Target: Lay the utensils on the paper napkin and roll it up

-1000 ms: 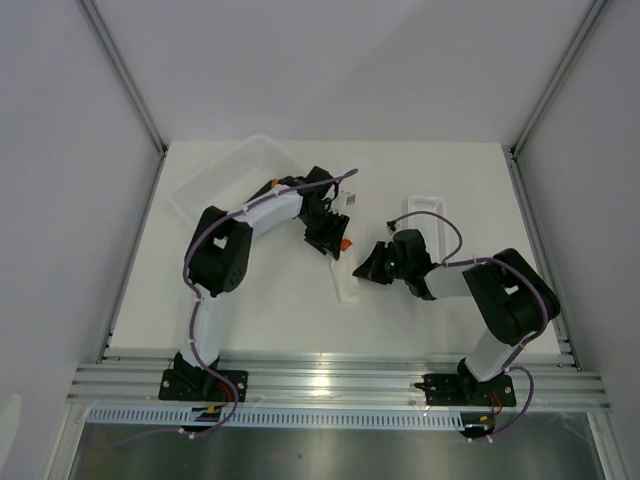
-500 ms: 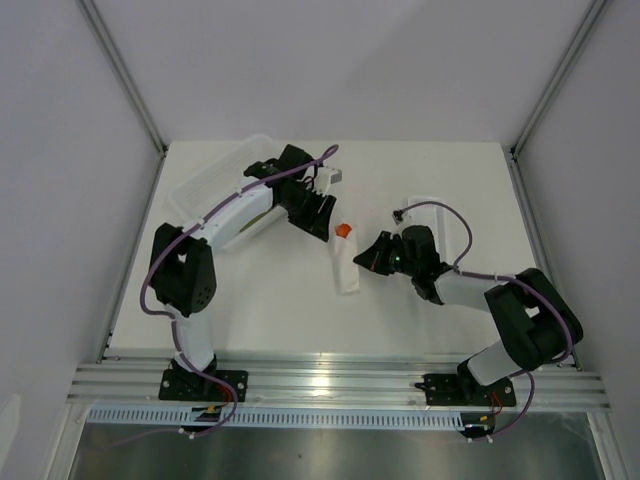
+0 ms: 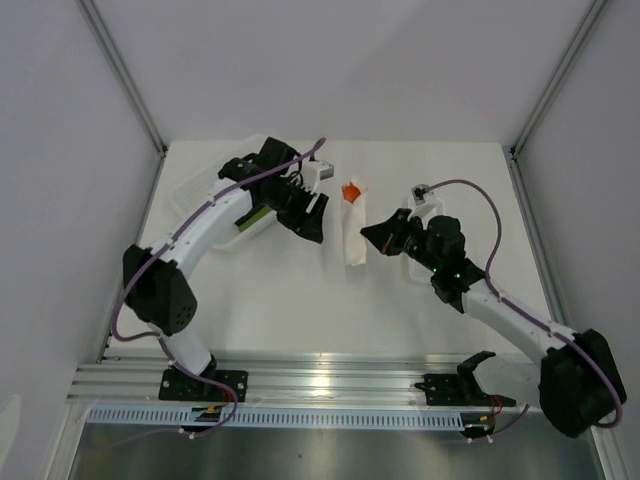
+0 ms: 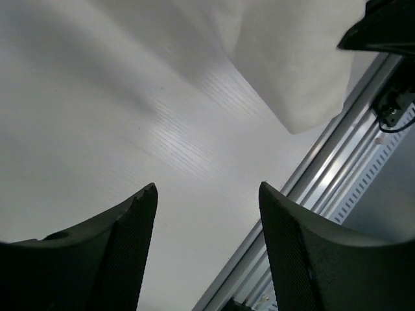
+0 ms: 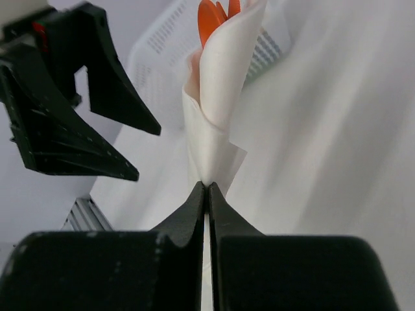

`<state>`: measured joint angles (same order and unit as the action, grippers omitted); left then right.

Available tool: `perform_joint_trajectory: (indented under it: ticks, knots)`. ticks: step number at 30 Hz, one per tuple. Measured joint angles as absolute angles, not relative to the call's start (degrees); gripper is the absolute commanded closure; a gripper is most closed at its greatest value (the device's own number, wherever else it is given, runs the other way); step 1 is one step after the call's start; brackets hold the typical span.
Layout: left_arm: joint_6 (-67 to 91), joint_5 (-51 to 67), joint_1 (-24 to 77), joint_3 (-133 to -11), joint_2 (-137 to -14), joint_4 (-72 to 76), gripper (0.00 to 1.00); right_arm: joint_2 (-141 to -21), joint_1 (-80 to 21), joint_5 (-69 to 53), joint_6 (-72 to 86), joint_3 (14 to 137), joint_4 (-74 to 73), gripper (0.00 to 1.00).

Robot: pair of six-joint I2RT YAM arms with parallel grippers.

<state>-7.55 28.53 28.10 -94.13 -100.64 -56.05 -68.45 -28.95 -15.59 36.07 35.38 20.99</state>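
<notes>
- My right gripper (image 5: 207, 188) is closed. Its two tips pinch the lower end of the paper napkin (image 5: 217, 97) in the middle of the right wrist view.
- The napkin is rolled into a slim white tube and rises from my tips to the top edge of that frame.
- The utensils (image 5: 211, 16) are inside the roll. Only their orange ends come out, at the top centre.
- In the top view the roll is in the centre of the frame, a little above the middle, with the orange ends at its upper end.
- My left gripper (image 3: 308, 215) is open, with the jaws wide apart and nothing between them. In the left wrist view only the bare table (image 4: 130, 97) shows in the gap.
- This gripper is just left of the roll and apart from it.
- A white bin (image 3: 195, 185) is at the upper left of the top view, partly under my left arm.
</notes>
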Motion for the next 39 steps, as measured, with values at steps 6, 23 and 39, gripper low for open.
perform_joint_trajectory:
  ticks: [6,23,39]
  knots:
    - [-9.3,33.5,28.1,-96.8,-88.9,-58.3,0.2,-56.3,-31.6,-13.3,30.9,40.9,19.2,1.0]
    - [-12.6,38.9,34.1,-100.0,-76.3,-52.2,0.09,-51.3,-36.8,-17.3,25.0,49.4,23.9,1.0]
    - [-12.0,42.0,38.5,-104.3,-74.4,-43.8,0.05,-52.9,-39.3,-24.9,24.0,55.0,31.7,1.0]
